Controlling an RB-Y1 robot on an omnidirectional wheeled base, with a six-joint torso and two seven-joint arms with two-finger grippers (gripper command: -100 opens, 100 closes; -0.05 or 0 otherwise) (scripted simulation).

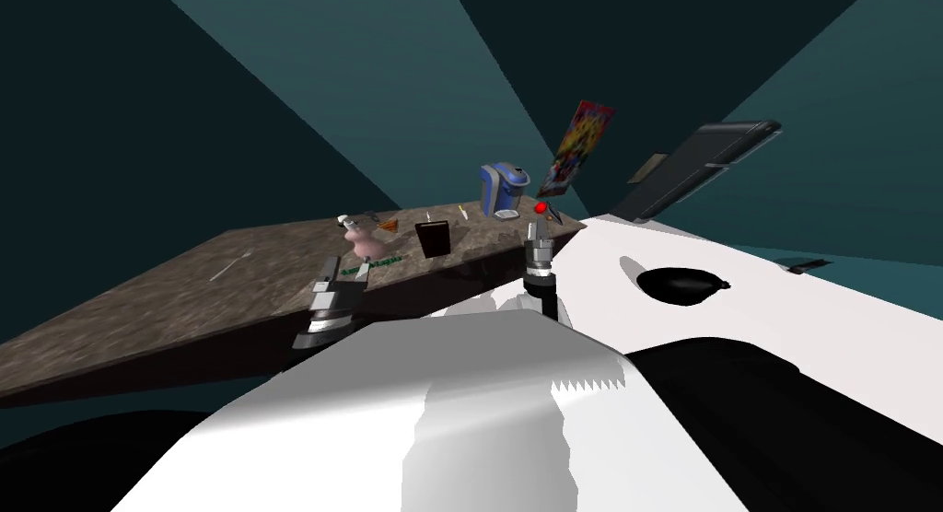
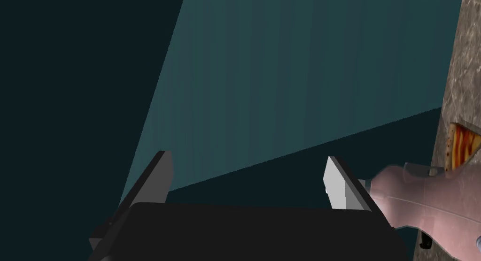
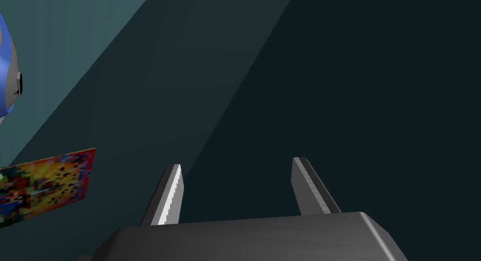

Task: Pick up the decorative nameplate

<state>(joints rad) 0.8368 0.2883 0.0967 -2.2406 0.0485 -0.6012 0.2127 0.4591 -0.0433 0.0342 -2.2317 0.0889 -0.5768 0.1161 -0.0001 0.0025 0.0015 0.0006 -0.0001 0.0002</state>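
A small dark upright plaque (image 1: 433,238), which I take for the nameplate, stands on the brown stone-patterned table (image 1: 184,285) near its front edge. My left gripper (image 1: 347,269) hovers at that front edge, left of the plaque and just before a pink vase (image 1: 364,243). In the left wrist view this gripper (image 2: 249,178) is open and holds nothing, with the pink vase (image 2: 422,202) right beside one finger. My right gripper (image 1: 539,230) is raised near the table's right end, right of the plaque. In its wrist view the right gripper (image 3: 237,188) stands open and empty.
A blue coffee machine (image 1: 502,190), a red ball (image 1: 541,207), an orange slice (image 1: 389,226), a green strip (image 1: 373,264) and a fork (image 1: 230,265) lie on the table. A white surface (image 1: 792,304) with a black object on it lies on the right. A colourful poster (image 1: 578,147) hangs behind.
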